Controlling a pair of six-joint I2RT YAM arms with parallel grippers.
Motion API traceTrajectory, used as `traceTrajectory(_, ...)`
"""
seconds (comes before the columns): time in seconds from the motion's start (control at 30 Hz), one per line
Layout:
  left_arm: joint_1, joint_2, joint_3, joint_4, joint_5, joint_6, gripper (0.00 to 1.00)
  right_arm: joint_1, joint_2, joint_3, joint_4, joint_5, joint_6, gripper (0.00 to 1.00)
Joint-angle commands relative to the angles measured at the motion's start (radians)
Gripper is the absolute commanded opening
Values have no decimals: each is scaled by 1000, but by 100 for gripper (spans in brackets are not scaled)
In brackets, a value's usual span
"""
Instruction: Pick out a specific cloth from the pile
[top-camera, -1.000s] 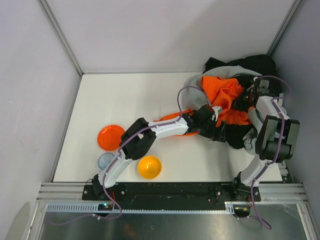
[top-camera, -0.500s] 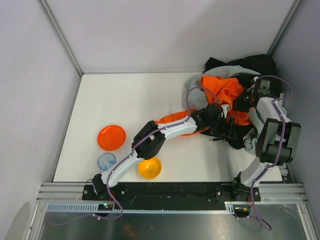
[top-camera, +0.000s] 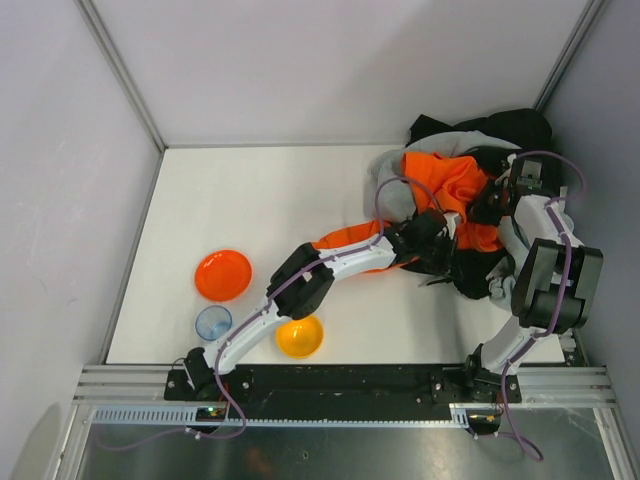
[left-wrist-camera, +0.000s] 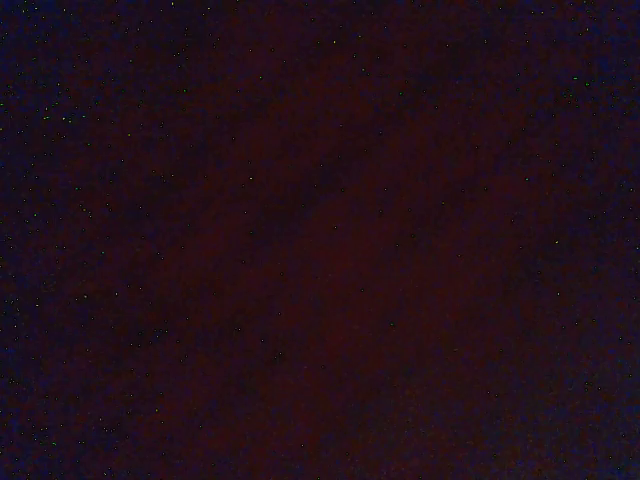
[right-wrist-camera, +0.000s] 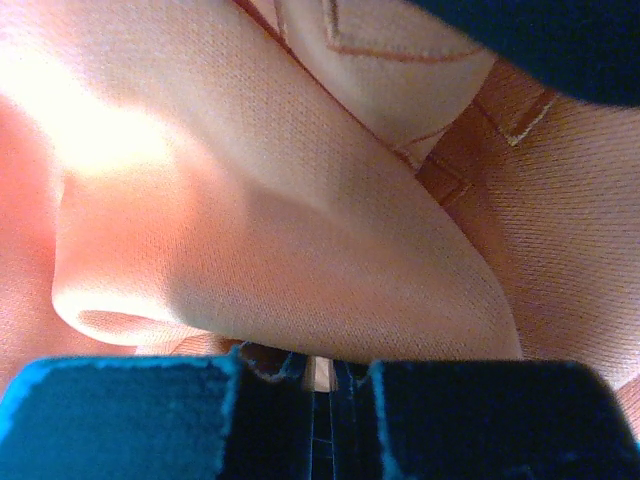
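A white bench (top-camera: 280, 200) sits in a booth of plain pale-grey walls (top-camera: 330, 70), with slim metal posts (top-camera: 120, 70) at the back corners. A ribbed aluminium rail (top-camera: 340, 383) runs along the near edge. Light is even and soft.

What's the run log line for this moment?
left gripper: buried in black fabric at pile near edge | right gripper: pressed into orange garment | jaws: both unclear | left wrist view: dark
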Motion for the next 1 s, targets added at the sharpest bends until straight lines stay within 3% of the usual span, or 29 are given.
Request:
traceTrajectory(0.0, -10, -119, -61, 20, -4, 63, 1, 8, -34, -13, -18, -2, -24, 10)
traceTrajectory(0.23, -16, -289, -185, 21, -70, 141, 1, 12, -42, -15, -23, 4, -34, 10)
traceTrajectory(0.6, -42, -514, -208, 23, -91, 210, 1, 21, -110, -42, -30, 20, -52, 17)
traceTrajectory(0.77, -44, -619, -215, 24, -82, 225, 1, 26, -160, -67, -29, 36, -54, 35)
traceTrajectory(0.97, -47, -749, -221, 27, -59, 237, 1, 30, -223, -102, -28, 56, -53, 50)
